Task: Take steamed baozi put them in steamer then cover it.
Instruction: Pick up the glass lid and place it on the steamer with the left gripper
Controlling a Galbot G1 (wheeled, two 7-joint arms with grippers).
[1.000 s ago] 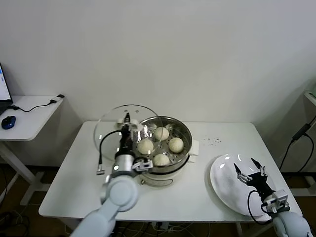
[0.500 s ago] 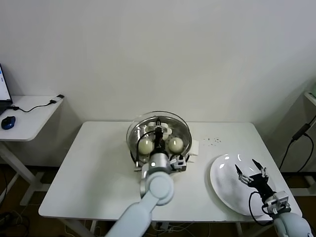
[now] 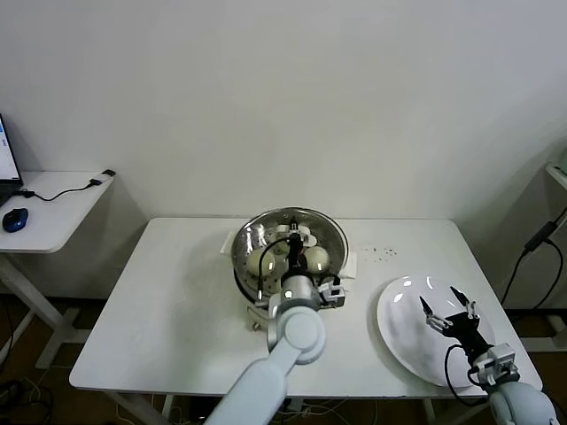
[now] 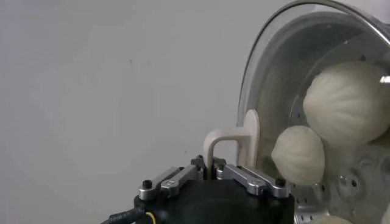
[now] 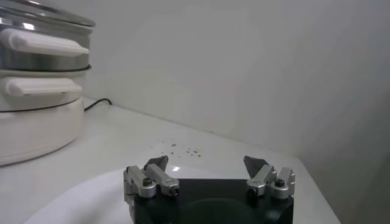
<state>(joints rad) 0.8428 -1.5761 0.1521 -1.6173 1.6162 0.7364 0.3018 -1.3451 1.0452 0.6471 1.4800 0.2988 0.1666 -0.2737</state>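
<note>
The steamer (image 3: pixel 336 245) stands mid-table with cream-white baozi (image 3: pixel 260 262) inside, seen through a glass lid (image 3: pixel 262 236) lying over the pot. My left gripper (image 3: pixel 295 241) is shut on the lid's cream handle (image 4: pixel 234 136) above the pot's middle. In the left wrist view the gripper (image 4: pixel 211 165) pinches that handle, and two baozi (image 4: pixel 350 100) show behind the glass (image 4: pixel 274 73). Off to the right, my right gripper (image 3: pixel 449 307) hovers open over the white plate (image 3: pixel 403 329). The right wrist view has this gripper (image 5: pixel 207 164) with nothing in it, and the covered steamer (image 5: pixel 36 61) farther off.
The white table (image 3: pixel 159 292) carries dark specks (image 3: pixel 383 252) between steamer and plate. A side desk (image 3: pixel 53 208) at the left holds a blue mouse (image 3: pixel 15 219) and a cable. A wall stands close behind the table.
My left gripper has carried the lid from the steamer's left side rightward over the pot and lowered it onto the rim. The right arm has not moved.
</note>
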